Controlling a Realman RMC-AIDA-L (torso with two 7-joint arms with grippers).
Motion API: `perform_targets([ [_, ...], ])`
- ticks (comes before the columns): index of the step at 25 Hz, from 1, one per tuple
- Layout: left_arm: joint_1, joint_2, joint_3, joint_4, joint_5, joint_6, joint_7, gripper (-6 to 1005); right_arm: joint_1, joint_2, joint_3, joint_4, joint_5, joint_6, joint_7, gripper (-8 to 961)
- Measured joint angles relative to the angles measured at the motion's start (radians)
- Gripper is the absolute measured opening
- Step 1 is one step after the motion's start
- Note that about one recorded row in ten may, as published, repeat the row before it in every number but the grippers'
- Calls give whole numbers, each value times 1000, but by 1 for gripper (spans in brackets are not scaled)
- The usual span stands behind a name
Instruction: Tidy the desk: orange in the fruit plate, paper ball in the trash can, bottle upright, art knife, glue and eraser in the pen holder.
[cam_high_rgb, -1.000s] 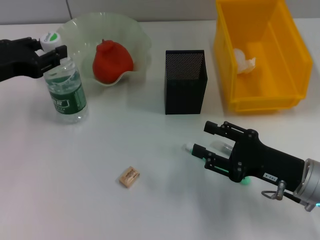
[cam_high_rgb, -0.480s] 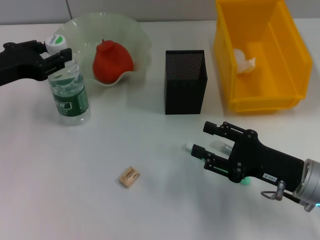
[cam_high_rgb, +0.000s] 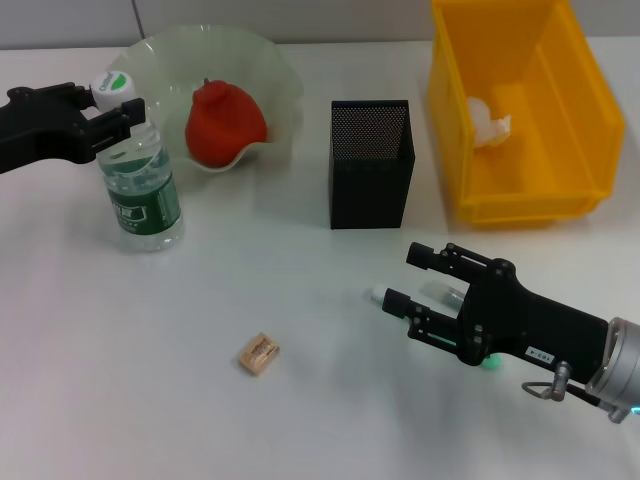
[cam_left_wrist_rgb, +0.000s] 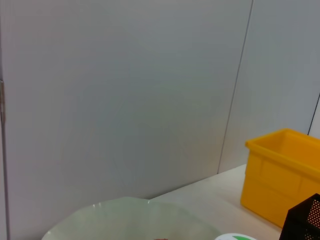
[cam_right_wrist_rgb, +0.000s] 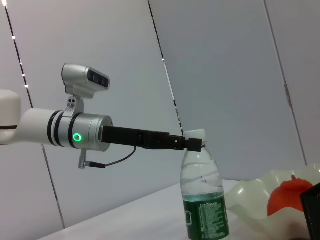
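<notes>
From the head view, the left claw (cam_high_rgb: 105, 112) is closed around the neck of the bottle (cam_high_rgb: 140, 180) just under its white cap, a high grip that suits steadying it; the bottle stands on the desk (cam_high_rgb: 150, 330) just in front of the fruit plate (cam_high_rgb: 270, 75), where the orange (cam_high_rgb: 225, 122) already lies. The paper ball (cam_high_rgb: 487, 117) sits in the yellow trash can (cam_high_rgb: 580, 150), and the eraser (cam_high_rgb: 259, 354) lies loose, well apart from the pen holder (cam_high_rgb: 370, 165). The right claw (cam_high_rgb: 412, 292) hovers open well above a pale, translucent tube, probably the glue (cam_high_rgb: 432, 294). The left wrist view shows the plate's rim, the can, the pen holder and the bottle cap. In the right wrist view, the bottle stands upright, pinched at the neck.
</notes>
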Motion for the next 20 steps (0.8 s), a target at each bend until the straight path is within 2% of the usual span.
perform_targets([
  [11,3,1,1,5,-12,13,1,517,3,0,3,0,0,1,-1,680],
  [20,6,2,-10,7,-62,21,8,707,12,0,3,0,0,2,-1,680],
])
